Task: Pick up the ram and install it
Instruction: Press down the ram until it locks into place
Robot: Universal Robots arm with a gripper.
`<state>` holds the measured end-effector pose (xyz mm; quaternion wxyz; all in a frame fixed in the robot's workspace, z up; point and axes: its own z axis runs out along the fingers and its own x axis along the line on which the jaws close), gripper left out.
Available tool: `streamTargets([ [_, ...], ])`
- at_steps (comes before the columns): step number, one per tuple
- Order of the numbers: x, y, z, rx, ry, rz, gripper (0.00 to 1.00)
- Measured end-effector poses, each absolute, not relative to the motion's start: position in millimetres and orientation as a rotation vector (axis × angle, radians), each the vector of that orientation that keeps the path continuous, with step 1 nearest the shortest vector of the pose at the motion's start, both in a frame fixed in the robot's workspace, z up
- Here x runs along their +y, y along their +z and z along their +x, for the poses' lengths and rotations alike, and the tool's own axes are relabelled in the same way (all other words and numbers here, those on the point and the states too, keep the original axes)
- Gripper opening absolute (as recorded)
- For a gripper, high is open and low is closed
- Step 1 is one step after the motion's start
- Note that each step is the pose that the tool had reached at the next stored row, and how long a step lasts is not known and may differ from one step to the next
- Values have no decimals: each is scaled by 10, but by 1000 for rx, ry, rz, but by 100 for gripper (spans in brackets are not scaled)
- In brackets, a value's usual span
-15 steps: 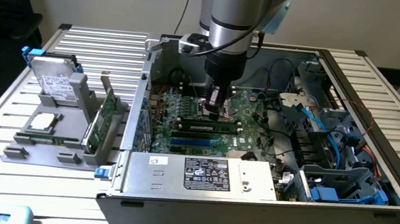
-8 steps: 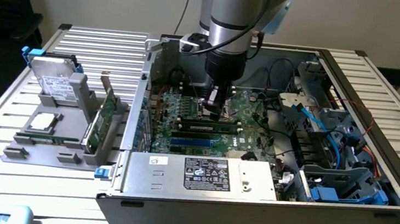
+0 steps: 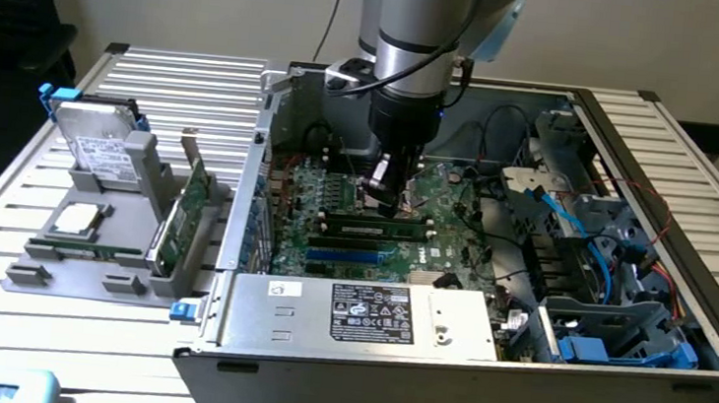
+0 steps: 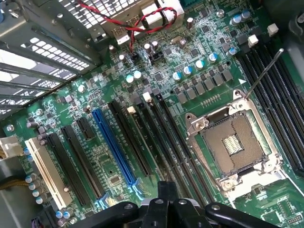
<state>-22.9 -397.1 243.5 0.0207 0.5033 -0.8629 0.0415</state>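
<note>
Exterior view: cables (image 3: 566,221) beside motherboard (image 3: 438,204).

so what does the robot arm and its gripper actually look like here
The arm is a silver-grey metal tube with light blue joint caps and a black cable running alongside it. Lower down it turns into a black cylindrical wrist section that narrows to a slim black gripper. From the wrist view the gripper is glossy black, with rounded linkage arms and small silver bolts.

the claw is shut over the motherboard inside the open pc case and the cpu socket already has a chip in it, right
Not quite: the cpu socket is empty, bare contacts showing in the wrist view. The rest holds: the claw is shut over the motherboard inside the open pc case.
</note>
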Motion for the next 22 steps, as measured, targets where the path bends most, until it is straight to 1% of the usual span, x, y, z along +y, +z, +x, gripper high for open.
streamTargets([
  [22, -3970, 2434, -228, -2866, 130, 1181, 11],
])
